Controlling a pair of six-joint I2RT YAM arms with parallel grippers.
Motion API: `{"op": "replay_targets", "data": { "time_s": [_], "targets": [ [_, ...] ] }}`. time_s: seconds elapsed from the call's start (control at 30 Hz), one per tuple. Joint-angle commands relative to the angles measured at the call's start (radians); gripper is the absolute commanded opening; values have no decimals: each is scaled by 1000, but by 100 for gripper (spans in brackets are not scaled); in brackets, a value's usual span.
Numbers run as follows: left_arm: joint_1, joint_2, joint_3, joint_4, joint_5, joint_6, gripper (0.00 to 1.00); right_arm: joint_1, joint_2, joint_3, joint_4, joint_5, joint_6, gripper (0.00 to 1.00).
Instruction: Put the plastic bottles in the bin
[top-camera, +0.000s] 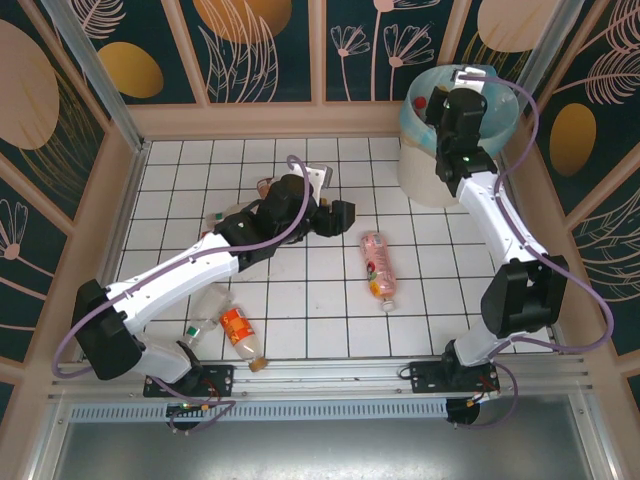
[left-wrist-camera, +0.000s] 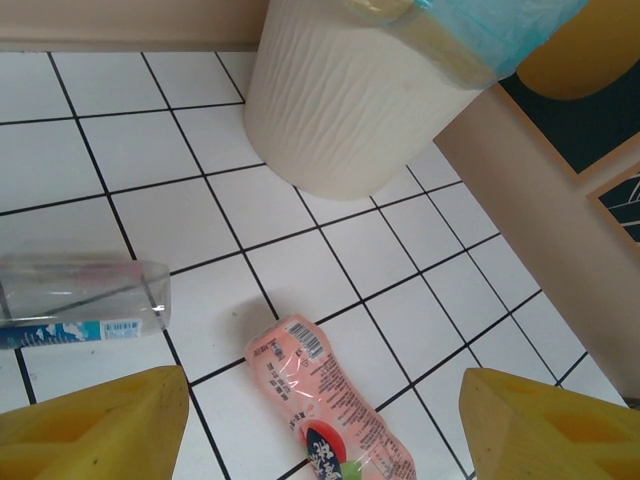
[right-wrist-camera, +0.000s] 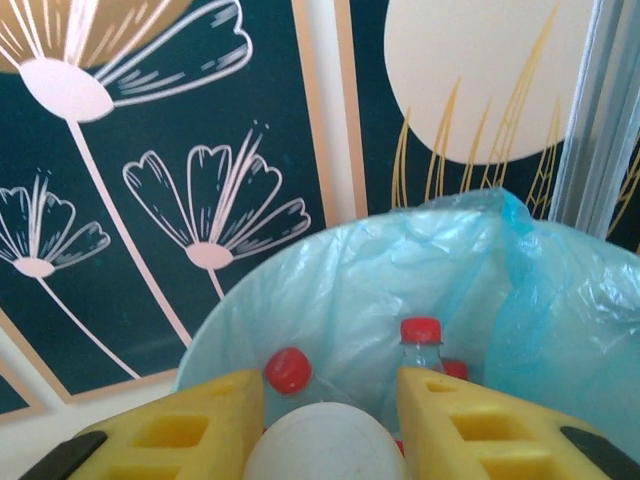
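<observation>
Jaws on the left gripper are spread wide with nothing in them, high up, behind and left of a squishy pink bottle lying on the tiled floor, free tiles all round. 2 more bottles lie by the near-left edge. The right gripper pinches a smooth whitish bottle over the ribbed bin. Its crinkly blue bag holds at least 3 red-capped bottles.

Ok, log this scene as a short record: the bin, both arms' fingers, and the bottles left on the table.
bin: far right corner, blue liner, red-capped bottles inside
right fingers: over the bin, shut on a white rounded object
left fingers: open, behind and left of the pink bottle
on table: pink bottle, orange-labelled bottle, clear blue-labelled bottle
</observation>
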Motion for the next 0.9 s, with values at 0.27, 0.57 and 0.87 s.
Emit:
{"op": "replay_targets", "data": {
  "time_s": [0.27, 0.57, 0.87],
  "targets": [
    [-2, -37, -15, 29, -37, -12, 73, -54, 110, 130, -166, 13, 54, 59],
    [-3, -19, -11, 36, -39, -25, 73, -130, 25, 50, -85, -81, 100, 21],
    [-2, -15, -8, 34, -46, -30, 73, -124, -64, -120, 87, 46, 84, 21]
  ]
}}
